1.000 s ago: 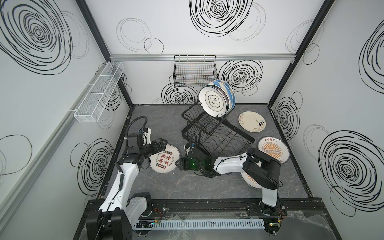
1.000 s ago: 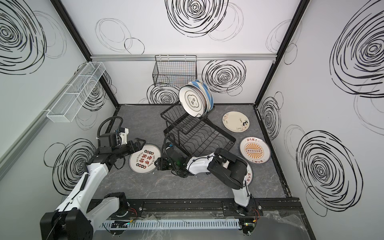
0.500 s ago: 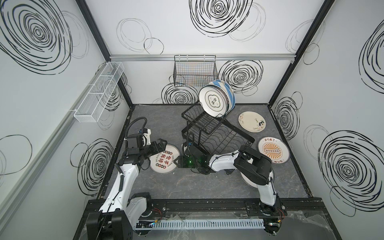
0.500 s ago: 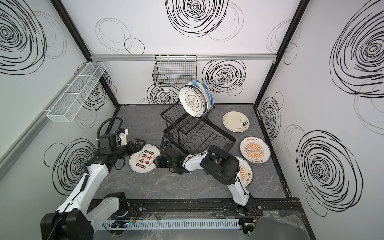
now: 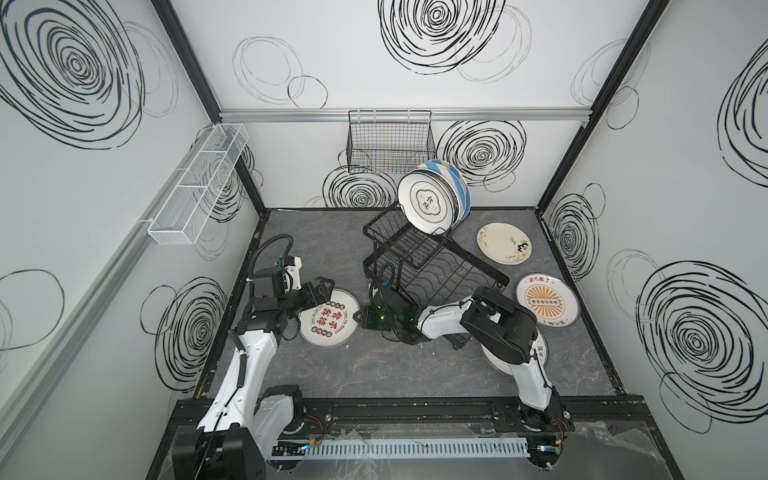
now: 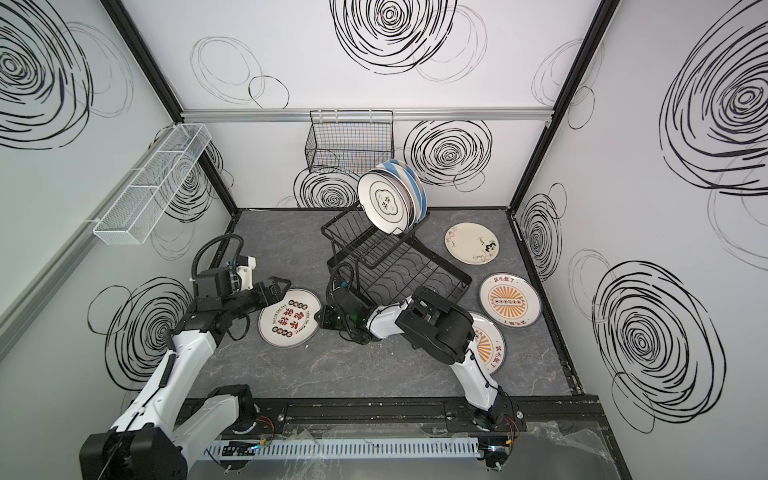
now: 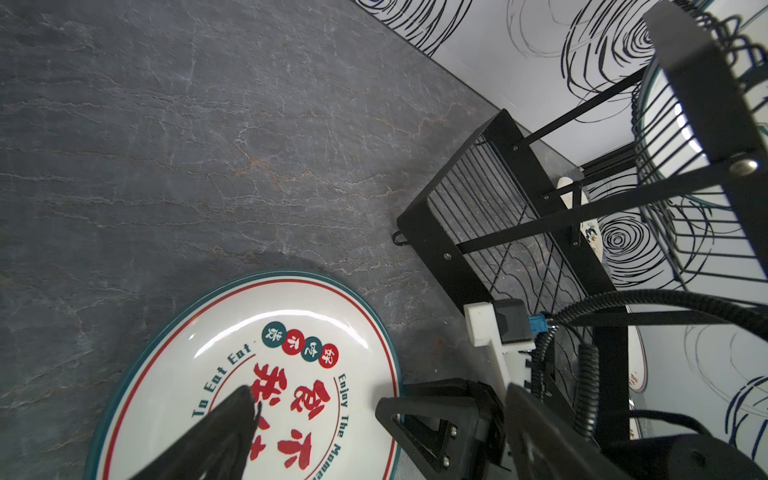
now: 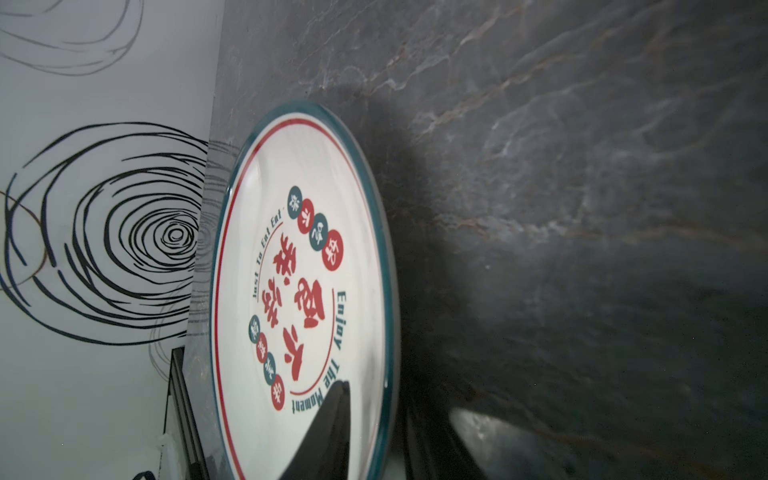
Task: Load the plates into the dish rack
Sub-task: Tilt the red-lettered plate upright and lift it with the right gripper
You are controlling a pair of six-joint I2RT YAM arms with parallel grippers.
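On the grey table (image 5: 374,374), just in front of the dish rack (image 5: 399,245), the character plate (image 5: 328,318) is found lying flat, and it is here that the change has been made. Within the last second the right gripper (image 5: 360,318) has been shifted and lowered only a little, at the plate's rim on the rack side. Its jaws have been drawn much narrower on the way. In the right wrist view one finger (image 8: 328,432) is seen over the plate's face and the other is blurred beyond the rim, so the rim is taken between them. Whether it is already pinched cannot be told. The left gripper (image 5: 321,287) has hardly been moved: it is kept over the opposite rim with its jaws standing apart, and nothing is held in them.

It is judged that the pick of this plate is being started. Several plates, the cloud emblem plate (image 5: 428,203) foremost, are already stood in the upper shelf. The floral plate (image 5: 503,243), a sunburst plate (image 5: 546,305) and a second sunburst plate (image 5: 540,355), partly covered by the right arm, are left flat on the table. The loading is therefore judged about half done.
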